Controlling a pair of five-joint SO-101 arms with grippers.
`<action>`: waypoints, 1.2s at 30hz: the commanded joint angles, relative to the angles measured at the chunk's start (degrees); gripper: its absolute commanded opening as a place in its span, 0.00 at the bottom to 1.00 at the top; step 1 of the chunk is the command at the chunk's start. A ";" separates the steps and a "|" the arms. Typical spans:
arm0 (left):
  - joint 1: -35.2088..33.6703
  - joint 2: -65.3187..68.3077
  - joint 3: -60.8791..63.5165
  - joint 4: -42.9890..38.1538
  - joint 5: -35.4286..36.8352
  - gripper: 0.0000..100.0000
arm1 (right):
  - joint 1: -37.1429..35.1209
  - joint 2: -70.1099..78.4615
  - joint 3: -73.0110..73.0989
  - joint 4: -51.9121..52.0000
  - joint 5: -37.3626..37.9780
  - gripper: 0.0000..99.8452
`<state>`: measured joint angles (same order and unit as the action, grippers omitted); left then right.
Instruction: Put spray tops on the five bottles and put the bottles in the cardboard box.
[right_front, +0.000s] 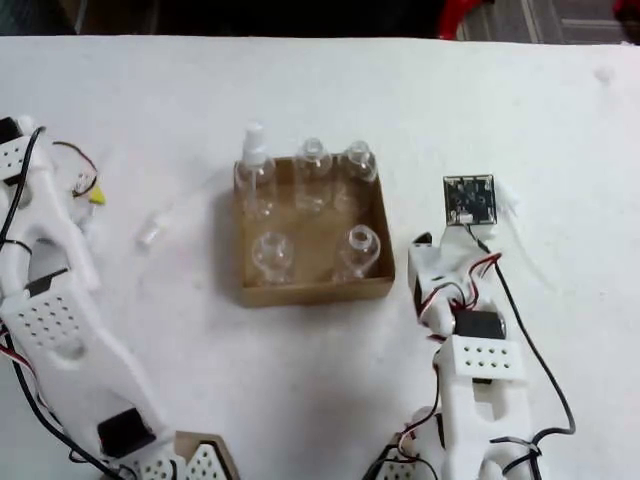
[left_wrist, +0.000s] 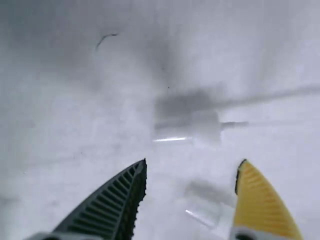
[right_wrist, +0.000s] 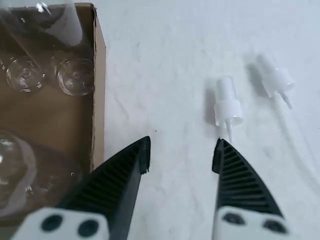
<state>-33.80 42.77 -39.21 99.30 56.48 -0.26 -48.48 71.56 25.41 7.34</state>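
Two spray tops (right_wrist: 227, 106) near right gripper (right_wrist: 181, 147)

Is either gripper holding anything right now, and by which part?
Nothing is held. Both are open: the left gripper near a loose spray top, the right gripper beside the cardboard box.

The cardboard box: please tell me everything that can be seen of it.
The cardboard box is a low, square, open-topped tray of plain brown card, lying flat on the white table. Five clear bottles stand upright inside, three along the far wall and two near the front. The far-left one wears a white spray top; the other four necks are bare.
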 joint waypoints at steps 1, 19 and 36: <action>-2.24 -0.48 -3.08 -0.53 6.51 0.28 | -0.57 0.04 -0.62 -1.19 0.79 0.18; -0.66 7.78 -3.60 -7.30 12.92 0.27 | -0.57 -0.04 -0.62 -1.19 0.79 0.18; 3.30 6.29 -10.73 2.90 12.92 0.27 | -0.57 -0.22 -0.62 -1.19 0.79 0.18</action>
<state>-33.71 51.56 -47.65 100.79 68.44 -0.35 -48.48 71.56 25.41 7.34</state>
